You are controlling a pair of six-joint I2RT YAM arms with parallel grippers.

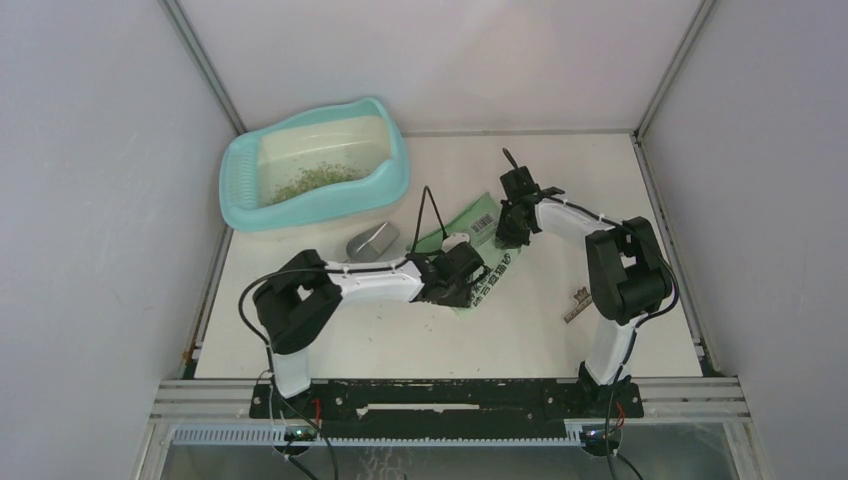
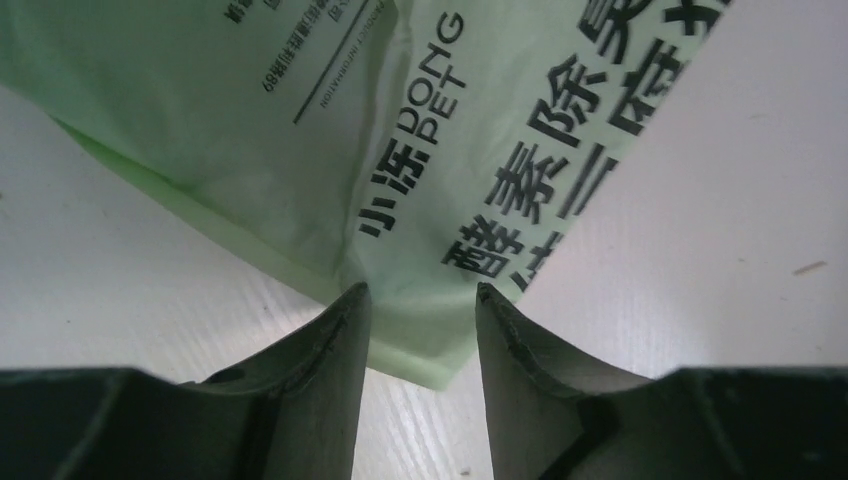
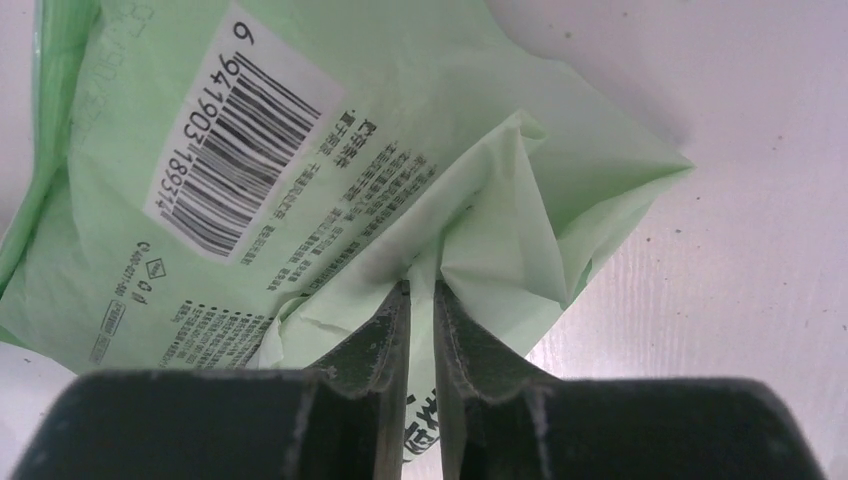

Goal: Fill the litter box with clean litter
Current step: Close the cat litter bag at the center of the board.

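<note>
Top external view: the turquoise litter box (image 1: 320,210) sits at 11 o'clock on the table (image 1: 400,340), with a thin scatter of litter (image 1: 315,180) inside. The right gripper (image 3: 420,285), nearly closed, pinches a fold of the green bag (image 3: 300,230). The left gripper (image 2: 415,295) is partly open, its fingers either side of the bag's corner.

Scoop (image 1: 372,243) between litter box (image 1: 310,212) and bag (image 1: 478,214)

green bag (image 2: 250,120) printed "小冻 DONG PET", its barcode (image 3: 240,140) numbered 6 941903 189314
</note>
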